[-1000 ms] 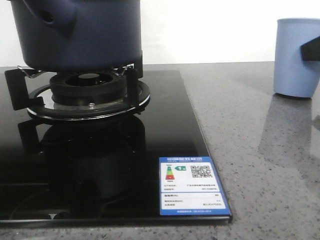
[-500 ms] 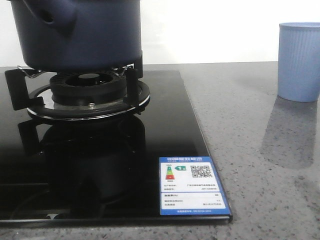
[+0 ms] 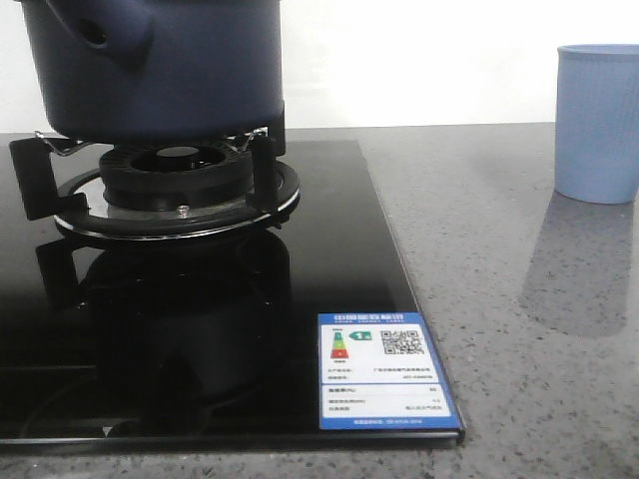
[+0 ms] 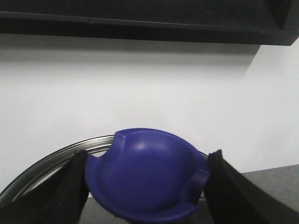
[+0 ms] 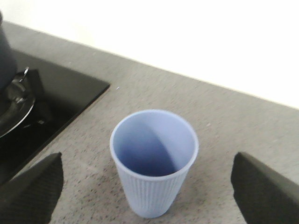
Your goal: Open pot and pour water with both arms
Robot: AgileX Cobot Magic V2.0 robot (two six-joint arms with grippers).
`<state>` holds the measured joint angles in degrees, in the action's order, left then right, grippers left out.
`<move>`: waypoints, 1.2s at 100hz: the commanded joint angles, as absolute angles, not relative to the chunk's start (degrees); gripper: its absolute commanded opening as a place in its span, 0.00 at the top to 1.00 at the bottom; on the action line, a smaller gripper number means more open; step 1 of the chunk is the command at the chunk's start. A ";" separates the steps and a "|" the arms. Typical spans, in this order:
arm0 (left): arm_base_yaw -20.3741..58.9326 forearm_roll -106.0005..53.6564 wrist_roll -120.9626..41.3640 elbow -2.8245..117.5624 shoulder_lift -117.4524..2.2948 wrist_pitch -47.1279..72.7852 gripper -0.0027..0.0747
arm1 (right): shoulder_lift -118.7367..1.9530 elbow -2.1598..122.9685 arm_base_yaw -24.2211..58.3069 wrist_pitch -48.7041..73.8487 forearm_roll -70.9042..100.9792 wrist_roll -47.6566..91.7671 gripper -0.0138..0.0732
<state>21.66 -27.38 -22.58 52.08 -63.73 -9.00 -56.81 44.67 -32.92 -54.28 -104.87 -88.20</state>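
Pot (image 3: pixel 160 65) upright; spout seemingly faces front-left.

You have the pot (image 3: pixel 160 65) sitting on the burner grate (image 3: pixel 175 185) at the back left of the cooktop (image 3: pixel 200 329); the label (image 3: pixel 384 371) lies at its front right corner, and the cup (image 3: pixel 597 122) stands upright on the counter (image 3: pixel 519 329), well apart to the right

**A kitchen counter with a gas hob**

This is a kitchen. A black glass gas hob (image 3: pixel 329 299) with a burner (image 3: pixel 175 170) is set into a grey speckled stone countertop (image 3: pixel 499 299), its energy label (image 3: pixel 384 371) near the front edge. A plain white wall (image 3: pixel 419 60) runs along the back edge.
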 commanded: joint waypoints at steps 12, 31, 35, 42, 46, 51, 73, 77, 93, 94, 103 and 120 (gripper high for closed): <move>26.62 -26.65 -22.57 54.21 -63.26 -14.61 0.48 | -53.39 45.90 -32.85 -52.02 -106.28 -91.16 0.08; 30.58 -26.65 -22.57 54.21 -66.03 -16.81 0.48 | -53.39 45.90 -31.82 -52.02 -106.28 -91.42 0.08; 30.96 -26.65 -22.57 54.31 -66.71 -17.13 0.48 | -53.39 45.90 -31.82 -52.02 -106.28 -91.42 0.08; 31.78 -26.65 -22.57 54.34 -67.91 -17.27 0.48 | -53.39 45.90 -31.82 -52.02 -106.28 -91.42 0.08; 32.02 -26.65 -22.57 54.34 -68.54 -17.25 0.48 | -53.39 45.90 -31.82 -52.02 -106.28 -91.42 0.08; 32.25 -26.65 -22.57 54.34 -69.24 -17.25 0.48 | -53.39 45.90 -31.82 -52.02 -106.28 -91.42 0.08; 32.25 -26.65 -22.57 54.34 -71.11 -17.25 0.48 | -53.39 45.90 -31.71 -52.02 -106.28 -91.42 0.08; 32.25 -26.65 -22.57 54.34 -71.23 -17.25 0.48 | -53.39 45.90 -31.44 -51.89 -106.28 -91.42 0.08; 32.25 -26.65 -22.57 54.34 -71.69 -17.25 0.48 | -53.39 45.90 -30.85 -51.67 -106.28 -91.42 0.08; 32.25 -26.65 -22.57 54.34 -71.80 -17.25 0.48 | -53.39 45.90 -30.85 -51.67 -106.28 -91.42 0.08; 32.50 -26.65 -22.57 54.34 -72.37 -17.25 0.48 | -53.39 45.90 -30.85 -51.67 -106.28 -91.42 0.08; 32.52 -26.65 -22.57 54.34 -72.77 -17.25 0.48 | -53.39 45.90 -30.85 -51.67 -106.28 -91.42 0.08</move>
